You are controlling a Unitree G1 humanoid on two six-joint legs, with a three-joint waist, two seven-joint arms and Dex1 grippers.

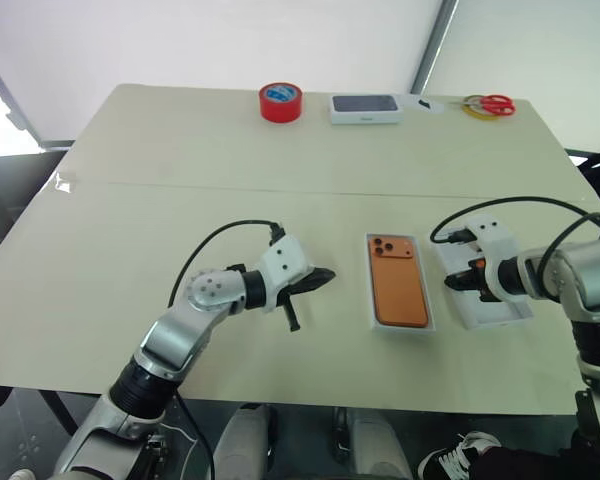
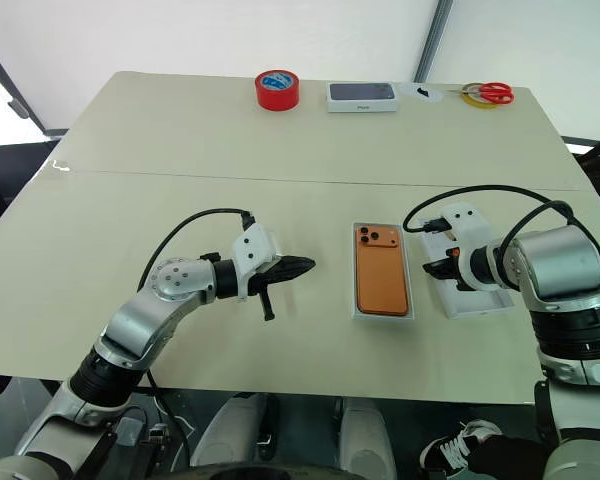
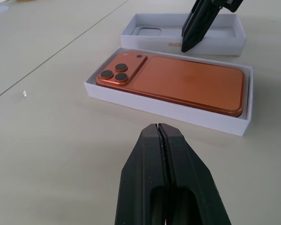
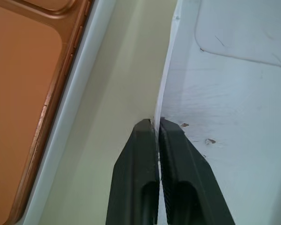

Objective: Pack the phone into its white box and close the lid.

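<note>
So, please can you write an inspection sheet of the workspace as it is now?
Surface: pale table, a seam line running across it.
Job's things: phone lies camera side up in the white box; lid sits open side up beside it.
Clutter: red tape roll, dark-topped box, scissors along the far edge.
End effectors: left end effector shut, empty; right end effector shut on the lid's wall.
Cables: black cable looping over each wrist.
Surroundings: white backdrop behind the table.
</note>
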